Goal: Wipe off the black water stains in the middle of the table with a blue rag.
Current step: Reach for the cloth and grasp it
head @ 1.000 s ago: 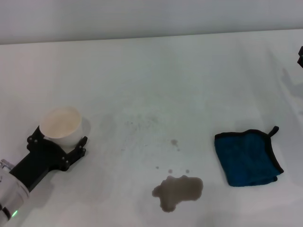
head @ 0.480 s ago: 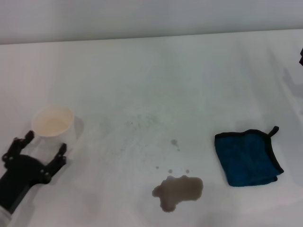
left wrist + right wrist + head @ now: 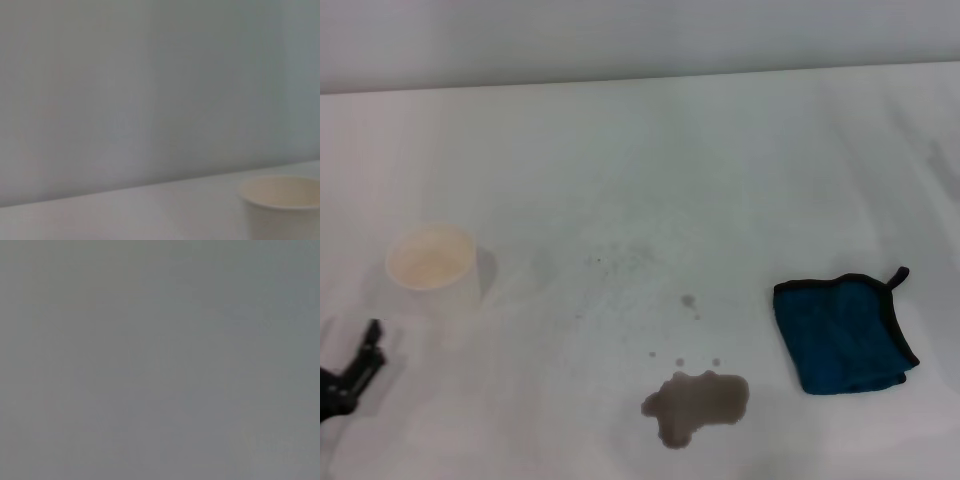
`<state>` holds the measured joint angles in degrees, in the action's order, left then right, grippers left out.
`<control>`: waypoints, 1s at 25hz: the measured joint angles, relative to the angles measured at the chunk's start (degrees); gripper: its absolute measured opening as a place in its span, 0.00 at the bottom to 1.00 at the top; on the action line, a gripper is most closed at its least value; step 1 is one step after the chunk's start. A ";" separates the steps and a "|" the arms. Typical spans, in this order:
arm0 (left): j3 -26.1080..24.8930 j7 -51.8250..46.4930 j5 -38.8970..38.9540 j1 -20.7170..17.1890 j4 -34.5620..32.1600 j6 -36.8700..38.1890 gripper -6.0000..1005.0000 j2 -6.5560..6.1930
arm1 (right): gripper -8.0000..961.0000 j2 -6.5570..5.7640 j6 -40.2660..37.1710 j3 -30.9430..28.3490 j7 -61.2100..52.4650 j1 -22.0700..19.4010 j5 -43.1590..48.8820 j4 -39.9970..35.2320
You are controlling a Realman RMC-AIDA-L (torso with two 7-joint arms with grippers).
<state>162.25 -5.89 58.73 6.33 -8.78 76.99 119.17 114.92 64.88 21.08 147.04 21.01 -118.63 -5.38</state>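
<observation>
The worktop (image 3: 650, 150) is a wide plain white surface, and everything on it lies toward the near edge. The blue rag (image 3: 842, 334) is folded flat near the near right corner, its little black loop pointing to the far right, with no tool on it. The black water stains (image 3: 696, 403) sit close to the near edge around its middle: one brownish puddle, apart from the rag on its right, with a few small droplets and faint specks scattered just beyond it toward the far side. A white paper cup (image 3: 432, 264) stands upright near the left edge, well apart from the stain. The left tool (image 3: 348, 375) shows only as a dark fingertip or two at the near left corner, clear of the cup and holding nothing; its fingers are spread. The right tool is out of sight, and its wrist view shows only blank grey.

The step in hand looks like fetching the rag, which seems best suited to the right arm. A good pick would pinch the rag through all its folds near the middle so that it stays bundled. It should then be pressed flat onto the puddle and swept far enough to catch the droplets too.
</observation>
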 joint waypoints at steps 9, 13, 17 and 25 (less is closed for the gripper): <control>0.00 0.00 6.45 -0.11 2.14 4.27 0.88 -0.17 | 0.81 -3.01 -9.63 16.44 -49.37 -6.32 1.52 -17.42; -0.06 0.00 8.69 1.43 4.28 6.88 0.88 -0.25 | 0.77 -7.46 -5.99 22.51 -66.10 -6.56 7.33 -20.77; -0.09 0.00 11.15 3.68 6.48 9.04 0.88 -0.43 | 0.77 -11.86 1.90 24.57 -85.14 -4.79 20.60 -25.25; -0.10 -0.10 17.47 6.69 9.66 13.09 0.88 -0.59 | 0.78 -12.02 24.79 24.65 -107.23 -1.45 36.02 -41.54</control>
<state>162.15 -5.99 76.20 13.02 0.88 90.08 118.58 102.90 89.67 45.73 39.80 19.57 -82.61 -46.92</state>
